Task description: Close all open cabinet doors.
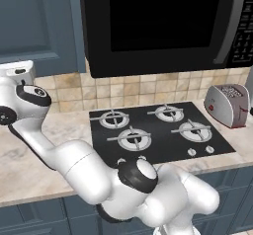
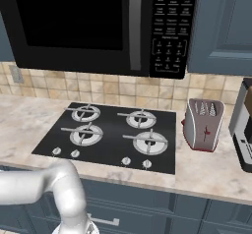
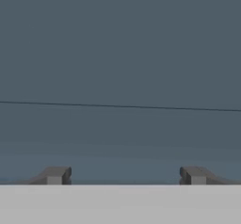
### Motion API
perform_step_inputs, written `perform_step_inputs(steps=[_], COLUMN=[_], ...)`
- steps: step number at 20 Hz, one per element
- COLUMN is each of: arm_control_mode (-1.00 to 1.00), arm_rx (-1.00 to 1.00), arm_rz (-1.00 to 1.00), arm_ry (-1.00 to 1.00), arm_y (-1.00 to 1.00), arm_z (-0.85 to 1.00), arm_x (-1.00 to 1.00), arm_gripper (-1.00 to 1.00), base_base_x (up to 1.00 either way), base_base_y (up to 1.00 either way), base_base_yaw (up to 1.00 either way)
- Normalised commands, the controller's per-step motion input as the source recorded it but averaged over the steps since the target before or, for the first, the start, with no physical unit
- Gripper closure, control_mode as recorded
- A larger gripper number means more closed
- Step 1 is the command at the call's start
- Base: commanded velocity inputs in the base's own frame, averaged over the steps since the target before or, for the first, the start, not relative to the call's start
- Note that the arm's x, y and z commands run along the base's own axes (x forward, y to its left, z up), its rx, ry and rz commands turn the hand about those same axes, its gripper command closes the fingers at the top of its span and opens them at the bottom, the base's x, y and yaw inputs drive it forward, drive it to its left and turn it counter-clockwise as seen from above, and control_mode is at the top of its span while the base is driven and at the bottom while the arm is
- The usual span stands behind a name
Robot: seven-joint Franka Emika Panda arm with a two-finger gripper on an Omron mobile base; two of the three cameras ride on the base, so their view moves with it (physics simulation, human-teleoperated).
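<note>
Right in front of our claw, fingertips spread apart and holding nothing, a slate-blue cabinet door spans the hand view, a thin seam crossing mid-frame. We judge it lies straight ahead, very close. Another door sits upper left of the left base view.

Beige marble countertop, black four-burner cooktop set in it, silver toaster, perhaps a coffee machine at right

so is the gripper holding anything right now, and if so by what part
Nothing is held. In the hand view the gripper is open, its fingertips wide apart with only a slate-blue cabinet door surface beyond them.
</note>
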Motion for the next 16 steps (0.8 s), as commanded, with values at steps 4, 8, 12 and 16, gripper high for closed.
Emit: perform_step_inputs(steps=[4, 8, 12, 16], arm_control_mode=[-1.0, -1.0, -1.0, -1.0], arm_rx=[0.0, 0.0, 0.0, 0.0], arm_rz=[-0.09, -0.07, -0.07, -0.07], arm_ry=[-0.03, 0.0, 0.0, 0.0], arm_y=[0.0, 0.0, 0.0, 0.0], arm_z=[0.0, 0.0, 0.0, 0.0], arm_x=[0.27, 0.23, 0.27, 0.29], arm_gripper=[-1.0, -1.0, -1.0, -1.0], base_base_x=[0.0, 0.0, 0.0, 0.0], base_base_y=[0.0, 0.0, 0.0, 0.0], base_base_yaw=[0.0, 0.0, 0.0, 0.0])
